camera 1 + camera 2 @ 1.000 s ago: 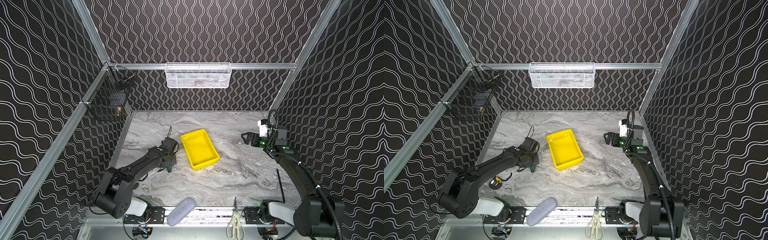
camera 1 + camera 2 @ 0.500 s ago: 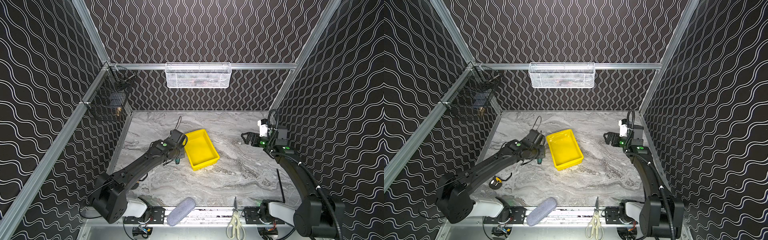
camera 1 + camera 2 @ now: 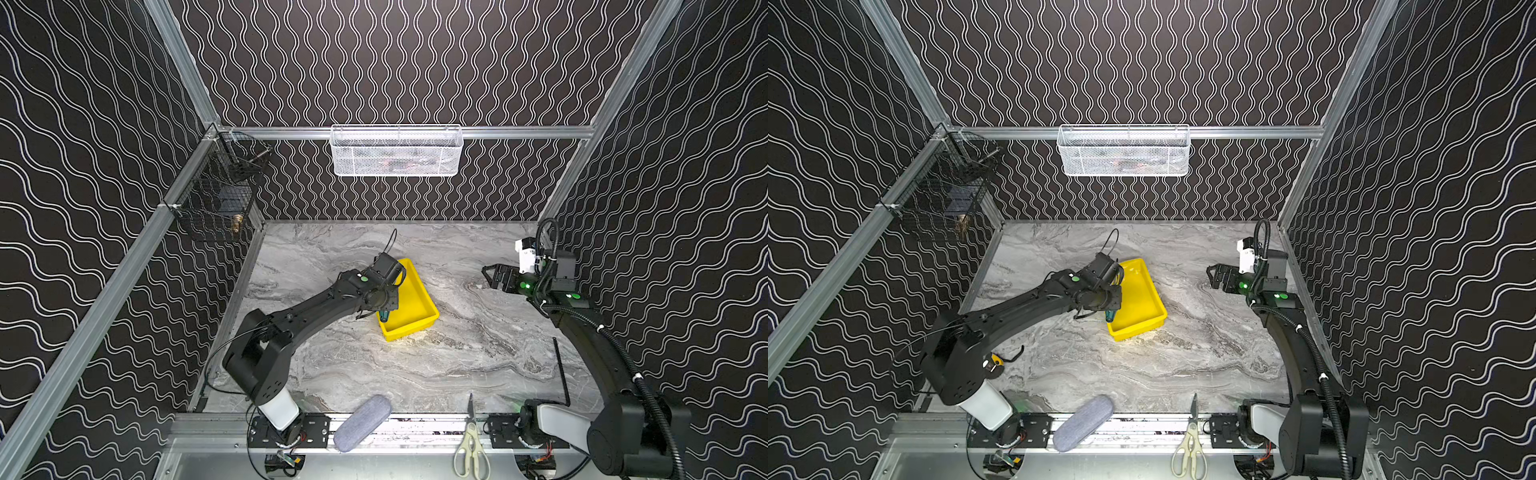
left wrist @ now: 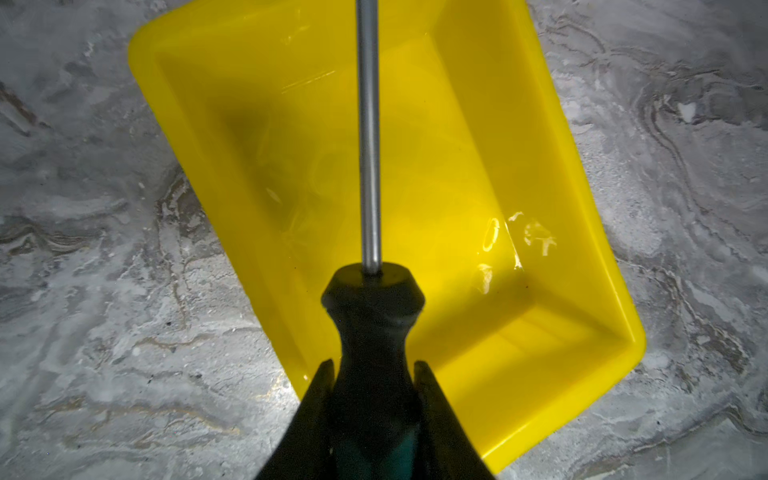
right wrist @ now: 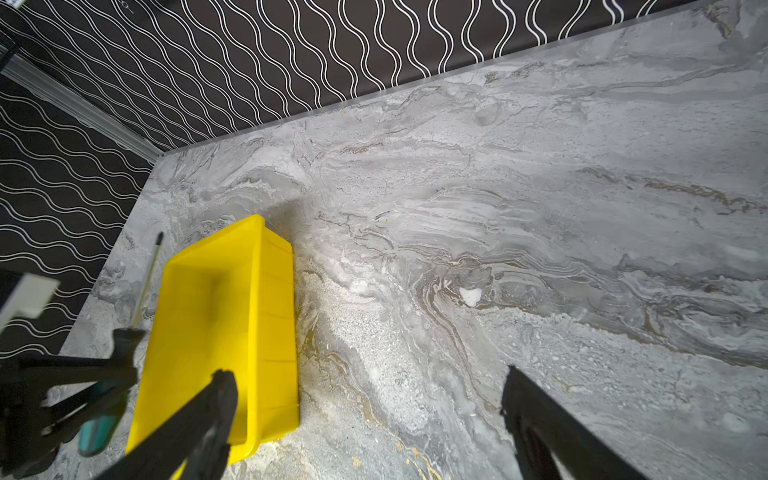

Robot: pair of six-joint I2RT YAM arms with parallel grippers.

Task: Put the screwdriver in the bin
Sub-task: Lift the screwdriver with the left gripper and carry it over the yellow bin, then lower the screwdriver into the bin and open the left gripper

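Jaws of the left gripper (image 4: 372,368) stand narrow, clamped from both sides on the black neck of the screwdriver (image 4: 374,307); jaws of the right gripper (image 5: 368,378) stand wide apart, nothing between them

Findings, largest item first: the marble tabletop (image 3: 457,365) carries the bin (image 3: 415,299) near its middle, set askew to the table edges, its floor bare; the left gripper hangs over the bin's long wall on the left arm's side; the right gripper holds off to the right, well apart from the bin, over bare marble; the screwdriver is off the table, carried above the bin; in the left wrist view its shaft runs straight ahead from the jaws over the yellow floor toward the far short wall, a little skewed to the long walls; the tip leaves that picture, so whether it clears the far rim cannot be told there; the green butt of the handle, the smallest item noted, shows in both top views at the bin's left wall near the front corner, and appears to overhang the rim on the outer side

Assessment: carriage looks nearly complete, release not yet made; the coming move turns on the tool's long axis against the rim; only the left arm is placed to act; a short shift toward the bin's middle would bring the butt inside the walls; opened as it stands, the handle may strike the rim and tip the tool out
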